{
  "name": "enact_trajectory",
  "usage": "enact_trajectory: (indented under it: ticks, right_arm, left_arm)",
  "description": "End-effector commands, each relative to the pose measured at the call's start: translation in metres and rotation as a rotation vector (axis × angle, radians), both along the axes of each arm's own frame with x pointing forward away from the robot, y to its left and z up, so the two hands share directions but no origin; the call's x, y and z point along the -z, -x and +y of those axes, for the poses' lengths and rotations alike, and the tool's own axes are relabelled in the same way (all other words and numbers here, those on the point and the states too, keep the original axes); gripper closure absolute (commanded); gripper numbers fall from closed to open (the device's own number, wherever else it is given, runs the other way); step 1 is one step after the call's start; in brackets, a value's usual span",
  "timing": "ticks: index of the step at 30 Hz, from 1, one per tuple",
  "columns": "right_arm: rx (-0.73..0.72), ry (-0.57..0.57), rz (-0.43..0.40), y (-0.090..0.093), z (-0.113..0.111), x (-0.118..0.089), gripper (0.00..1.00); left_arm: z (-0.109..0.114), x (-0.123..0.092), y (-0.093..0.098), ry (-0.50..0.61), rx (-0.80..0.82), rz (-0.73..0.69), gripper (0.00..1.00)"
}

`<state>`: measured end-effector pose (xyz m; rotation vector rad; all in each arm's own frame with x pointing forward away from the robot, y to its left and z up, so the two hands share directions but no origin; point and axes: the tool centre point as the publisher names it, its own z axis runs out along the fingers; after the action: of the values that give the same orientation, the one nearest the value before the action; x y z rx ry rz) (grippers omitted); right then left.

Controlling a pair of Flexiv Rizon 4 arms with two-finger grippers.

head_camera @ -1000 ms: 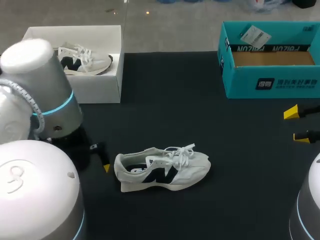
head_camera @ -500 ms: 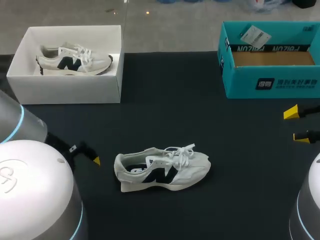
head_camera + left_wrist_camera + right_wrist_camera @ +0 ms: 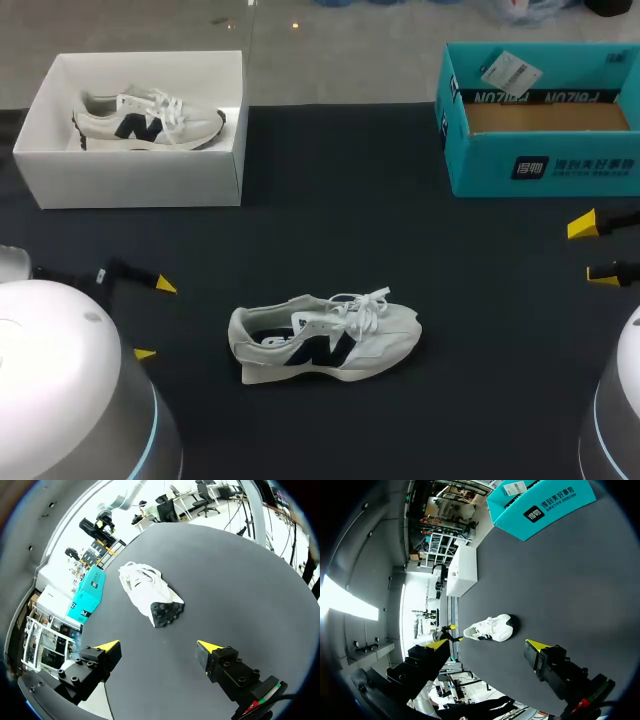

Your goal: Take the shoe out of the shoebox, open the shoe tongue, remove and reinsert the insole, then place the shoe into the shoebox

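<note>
Head view: left gripper (image 3: 155, 319), slanting down, faces shoe (image 3: 325, 337).

The left arm (image 3: 60, 380) and right arm (image 3: 620, 420) have rounded, glossy white-grey housings ringed with thin cyan light bands. The left gripper (image 3: 159, 646) and right gripper (image 3: 487, 644) have black blocky fingers (image 3: 230, 667) studded with screws, with yellow wedge tips

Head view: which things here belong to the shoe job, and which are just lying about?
Job: shoe on the table; left gripper and right gripper, both open; its shoebox, either the white box or the teal box, cannot tell which.
Lying about: second shoe inside the white box; paper tag in the teal box.
</note>
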<state>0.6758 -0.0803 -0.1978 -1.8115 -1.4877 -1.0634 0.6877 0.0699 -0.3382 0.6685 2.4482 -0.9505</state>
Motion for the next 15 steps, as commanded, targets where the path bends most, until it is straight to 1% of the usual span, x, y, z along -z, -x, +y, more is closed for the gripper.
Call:
enact_trajectory:
  ticks: [1, 11, 12, 14, 15]
  right_arm:
    - [0.002, 0.002, 0.001, 0.0013, 0.0004, 0.0, 0.0]
    - [0.002, 0.002, 0.001, 0.0013, 0.0004, 0.0, 0.0]
    - [0.002, 0.002, 0.001, 0.0013, 0.0004, 0.0, 0.0]
    - [0.002, 0.002, 0.001, 0.0013, 0.0004, 0.0, 0.0]
    - [0.002, 0.002, 0.001, 0.0013, 0.0004, 0.0, 0.0]
  left_arm:
    - [-0.007, -0.0063, -0.0089, -0.062, 0.022, 0.096, 0.0]
    - [-0.007, -0.0063, -0.0089, -0.062, 0.022, 0.096, 0.0]
    - [-0.0091, -0.0063, -0.0084, 0.1, -0.005, 0.218, 0.0]
    - [-0.0112, -0.0016, -0.0086, 0.183, -0.106, 0.339, 0.0]
    - [-0.0121, 0.0002, -0.009, 0.288, -0.145, 0.436, 0.0]
